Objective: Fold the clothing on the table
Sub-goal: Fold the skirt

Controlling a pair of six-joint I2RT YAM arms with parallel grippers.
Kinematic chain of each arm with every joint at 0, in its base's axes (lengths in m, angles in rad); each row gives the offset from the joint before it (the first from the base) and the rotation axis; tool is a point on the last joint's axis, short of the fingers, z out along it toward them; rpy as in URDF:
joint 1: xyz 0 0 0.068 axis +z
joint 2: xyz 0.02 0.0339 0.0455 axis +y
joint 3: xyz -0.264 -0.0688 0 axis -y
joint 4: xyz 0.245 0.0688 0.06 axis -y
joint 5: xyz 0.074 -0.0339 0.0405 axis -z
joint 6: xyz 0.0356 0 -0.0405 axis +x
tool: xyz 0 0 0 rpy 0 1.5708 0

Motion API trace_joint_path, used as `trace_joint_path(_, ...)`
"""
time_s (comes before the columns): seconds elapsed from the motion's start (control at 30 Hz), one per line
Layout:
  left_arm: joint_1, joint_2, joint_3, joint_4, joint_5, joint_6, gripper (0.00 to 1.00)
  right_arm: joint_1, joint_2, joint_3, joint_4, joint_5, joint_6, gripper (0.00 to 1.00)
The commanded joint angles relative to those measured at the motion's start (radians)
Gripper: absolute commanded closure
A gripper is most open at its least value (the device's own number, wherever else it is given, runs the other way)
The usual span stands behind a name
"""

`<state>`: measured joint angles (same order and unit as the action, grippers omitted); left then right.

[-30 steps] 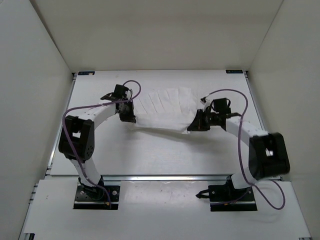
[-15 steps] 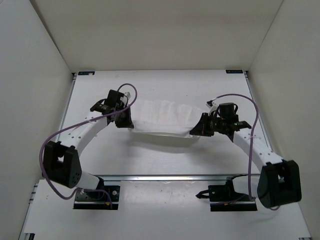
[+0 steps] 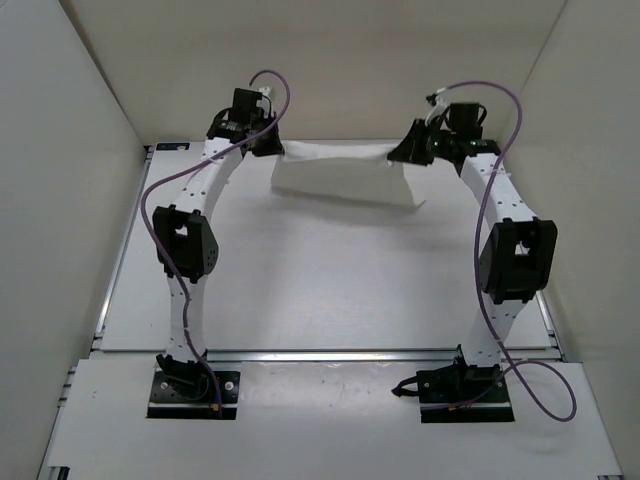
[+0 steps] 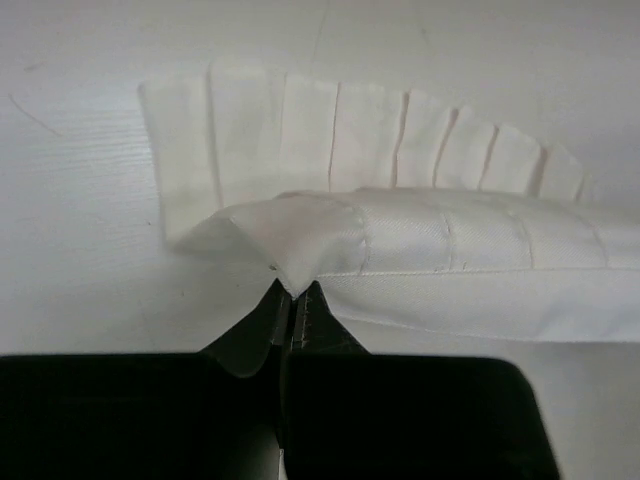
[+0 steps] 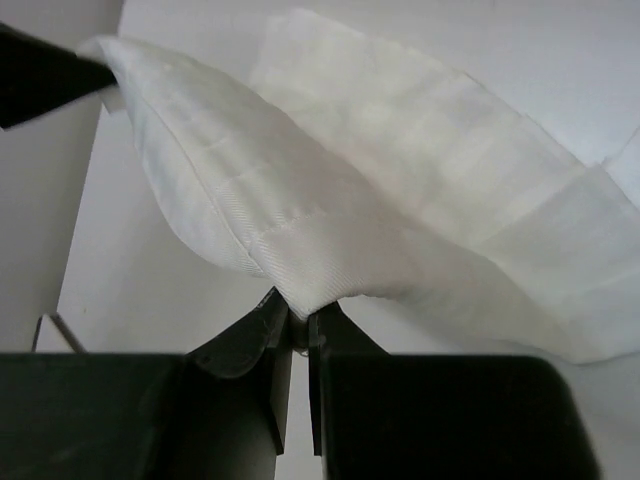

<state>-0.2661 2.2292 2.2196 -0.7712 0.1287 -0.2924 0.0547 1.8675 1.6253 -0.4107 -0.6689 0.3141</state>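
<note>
White clothing point(image 3: 340, 176) spans the far end of the table point(image 3: 300, 290), stretched between 2 pincers. The left gripper point(image 3: 272, 148) is pinched tight on its upper left corner and the right gripper point(image 3: 398, 155) on the upper right, while the lower part drapes onto the surface.

Tally from my own jaws. Two arms: my left arm point(image 3: 185, 245), my right arm point(image 3: 515, 255). Two grippers: left gripper point(image 4: 292, 305), right gripper point(image 5: 297, 318). One white cloth point(image 3: 340, 172). One table point(image 3: 320, 290). Two black base plates point(image 3: 193, 394) at the near edge.
</note>
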Motion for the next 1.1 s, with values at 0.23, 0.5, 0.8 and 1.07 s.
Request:
trace_joint_path(0.23, 0.030, -0.377, -0.147, 0.127, -0.077, 0.074, 1.00, -0.043, -0.255, -0.058, 0.151, 0.117, -0.107, 1.00)
trace_joint_path(0.5, -0.143, -0.823, -1.024, 0.138, -0.204, 0.038, 1.00, 0.047, -0.574, -0.649, 0.001, 0.146, -0.092, 1.00)
trace_joint_path(0.8, -0.064, -1.315, -1.370, 0.001, -0.060, -0.133, 1.00, 0.205, -1.024, -1.053, 0.030, 0.105, 0.237, 1.00)
trace_joint_path(1.07, -0.041, -0.865, -1.272, 0.174, -0.067, -0.071, 1.00, 0.053, -0.670, -0.997, 0.139, 0.000, 0.151, 1.00)
